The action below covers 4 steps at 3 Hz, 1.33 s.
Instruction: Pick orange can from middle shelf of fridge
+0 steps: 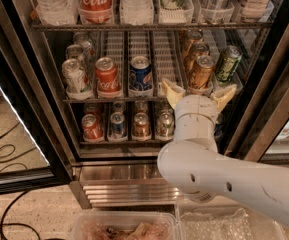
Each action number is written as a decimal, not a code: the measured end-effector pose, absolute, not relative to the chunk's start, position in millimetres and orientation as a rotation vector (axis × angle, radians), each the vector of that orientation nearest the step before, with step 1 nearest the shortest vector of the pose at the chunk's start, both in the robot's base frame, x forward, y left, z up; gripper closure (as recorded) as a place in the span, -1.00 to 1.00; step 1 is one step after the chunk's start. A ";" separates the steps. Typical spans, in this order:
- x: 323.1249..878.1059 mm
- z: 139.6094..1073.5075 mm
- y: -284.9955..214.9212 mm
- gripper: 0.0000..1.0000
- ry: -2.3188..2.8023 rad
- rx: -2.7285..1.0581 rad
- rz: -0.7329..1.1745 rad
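Reaching is under way: the gripper (198, 94), jaws apart, is poised at the middle shelf's (115, 100) front-right edge; the orange can (201, 72) must be straddled next.

The middle shelf (166, 54) holds three orange cans (201, 72), three silver cans (74, 77), one red can (107, 76), one blue can (140, 74) and one green can (227, 63), with one gripper (198, 93) spread apart at its near right edge.

Arm (244, 184) was chunky glossy white plastic, smooth rounded shells with a couple small dark holes. Its gripper (199, 90), up at the middle shelf (119, 100), had cream-yellow jaws spread wide.
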State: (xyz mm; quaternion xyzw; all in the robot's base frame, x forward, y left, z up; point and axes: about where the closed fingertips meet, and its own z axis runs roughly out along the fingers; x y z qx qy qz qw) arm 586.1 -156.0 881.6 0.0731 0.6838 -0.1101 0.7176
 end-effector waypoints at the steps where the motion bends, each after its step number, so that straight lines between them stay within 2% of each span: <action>1: 587.1 880.3 -153.7 -1.00 1.518 0.152 -0.243; 4: 586.5 861.9 -134.9 -1.00 1.497 0.155 -0.259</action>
